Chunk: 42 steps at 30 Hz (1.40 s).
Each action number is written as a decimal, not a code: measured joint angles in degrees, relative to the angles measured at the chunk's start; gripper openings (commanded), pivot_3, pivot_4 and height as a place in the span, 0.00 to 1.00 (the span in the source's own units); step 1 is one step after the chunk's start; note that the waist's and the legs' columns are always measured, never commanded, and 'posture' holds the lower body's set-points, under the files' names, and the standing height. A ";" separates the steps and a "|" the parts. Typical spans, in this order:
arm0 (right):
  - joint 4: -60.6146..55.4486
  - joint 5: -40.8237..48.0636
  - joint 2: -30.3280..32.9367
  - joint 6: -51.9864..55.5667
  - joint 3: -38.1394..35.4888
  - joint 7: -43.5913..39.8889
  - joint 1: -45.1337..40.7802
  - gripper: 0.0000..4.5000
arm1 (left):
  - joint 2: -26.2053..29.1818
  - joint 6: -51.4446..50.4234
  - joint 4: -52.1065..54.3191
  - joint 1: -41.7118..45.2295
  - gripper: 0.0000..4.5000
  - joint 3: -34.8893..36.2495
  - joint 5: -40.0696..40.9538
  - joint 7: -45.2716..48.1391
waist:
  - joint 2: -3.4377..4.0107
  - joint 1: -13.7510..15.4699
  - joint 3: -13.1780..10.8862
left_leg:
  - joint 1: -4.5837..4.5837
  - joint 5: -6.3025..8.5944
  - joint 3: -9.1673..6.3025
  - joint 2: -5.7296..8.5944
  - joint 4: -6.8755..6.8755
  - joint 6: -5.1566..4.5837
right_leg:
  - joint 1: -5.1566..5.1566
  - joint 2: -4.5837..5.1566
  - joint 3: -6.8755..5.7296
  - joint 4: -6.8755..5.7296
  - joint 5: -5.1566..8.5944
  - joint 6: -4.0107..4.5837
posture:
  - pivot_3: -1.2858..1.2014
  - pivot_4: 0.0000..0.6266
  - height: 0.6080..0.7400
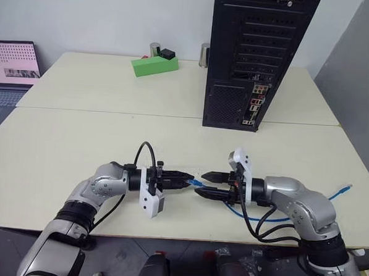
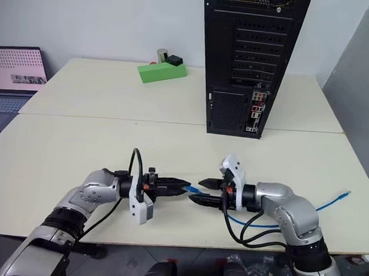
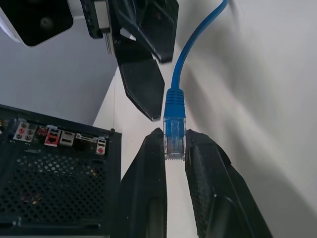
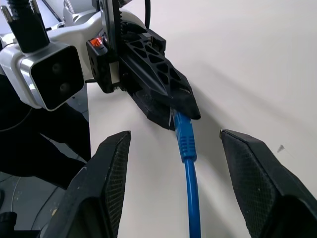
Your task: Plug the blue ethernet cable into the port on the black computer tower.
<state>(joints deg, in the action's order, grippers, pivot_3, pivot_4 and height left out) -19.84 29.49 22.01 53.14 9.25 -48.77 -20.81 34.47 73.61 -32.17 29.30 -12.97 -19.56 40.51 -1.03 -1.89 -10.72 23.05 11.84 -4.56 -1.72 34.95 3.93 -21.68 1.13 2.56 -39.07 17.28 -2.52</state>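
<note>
Over the front of the table my two grippers point at each other. My left gripper is shut on the clear plug of the blue ethernet cable. From the plug the cord runs between the spread fingers of my right gripper, which is open and touches nothing. The cord then trails off to the right and ends on the table. The black computer tower stands upright at the back, well beyond both grippers. Its coloured connector strip faces me. The port in it is too small to pick out.
A green box with a black part on top and two metal cans stand at the back of the table. A laptop sits at the far left. A grey panel rises on the right.
</note>
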 measured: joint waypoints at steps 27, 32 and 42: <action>1.30 2.80 -0.20 0.34 0.04 2.61 0.08 0.00 | 2.42 0.14 2.78 -0.39 0.06 -1.51 -4.26 -10.83 | 0.00 0.00 0.00 | 0.00 0.00 0.00 0.00 0.00 0.00 | 0.01 0.00 0.00 0.00 0.00 0.00 | 0.52 0.24 1.00; 1.41 3.34 0.05 0.37 0.04 2.62 0.07 0.00 | 2.69 -0.02 3.11 -0.42 0.06 -1.86 -4.39 -11.30 | 0.00 -0.01 0.00 | 0.00 0.00 0.00 0.00 0.00 0.00 | 0.00 0.00 0.00 0.00 0.00 0.00 | 0.52 0.24 1.00; 1.42 4.19 0.09 1.19 0.01 2.72 0.07 0.35 | 3.32 -0.65 3.48 -1.03 0.06 -2.58 -4.64 -12.43 | 0.00 -0.01 0.00 | 0.00 0.00 0.00 0.00 -0.01 0.00 | 0.00 0.00 0.00 0.00 0.00 0.00 | 0.52 0.24 1.00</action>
<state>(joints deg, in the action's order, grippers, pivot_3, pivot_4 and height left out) -18.42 33.68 22.10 54.34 9.26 -46.05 -20.74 37.78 72.95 -28.69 28.27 -15.55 -24.20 28.08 -1.03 -1.89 -10.72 23.05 11.84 -4.56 -1.73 34.94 3.93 -21.68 1.13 2.56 -39.07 17.28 -2.52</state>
